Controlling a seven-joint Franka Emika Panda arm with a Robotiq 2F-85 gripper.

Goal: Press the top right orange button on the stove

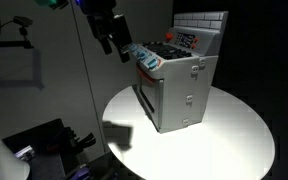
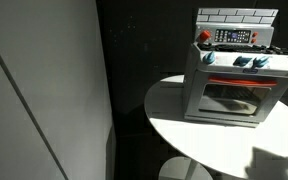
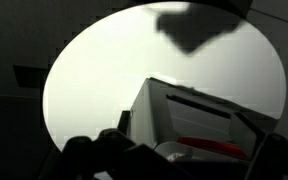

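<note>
The grey toy stove (image 1: 179,88) stands on a round white table (image 1: 234,135). It has a white tiled back panel (image 1: 200,20) above a dark strip of mostly light buttons (image 1: 188,39). It also shows from the front in an exterior view (image 2: 234,90), with the button strip (image 2: 234,37) and a red button (image 2: 205,37) at its left end. My gripper (image 1: 115,47) hangs in the air above and beside the stove's top, touching nothing. It looks open and empty. In the wrist view its dark fingers (image 3: 189,160) frame the stove (image 3: 184,115) below. The gripper is out of sight in the front exterior view.
The table's edge (image 2: 164,120) drops off to a dark floor. A pale wall or panel (image 2: 44,90) stands to one side. Camera gear on stands (image 1: 19,25) sits behind the arm. Blue knobs (image 2: 246,61) line the stove's front.
</note>
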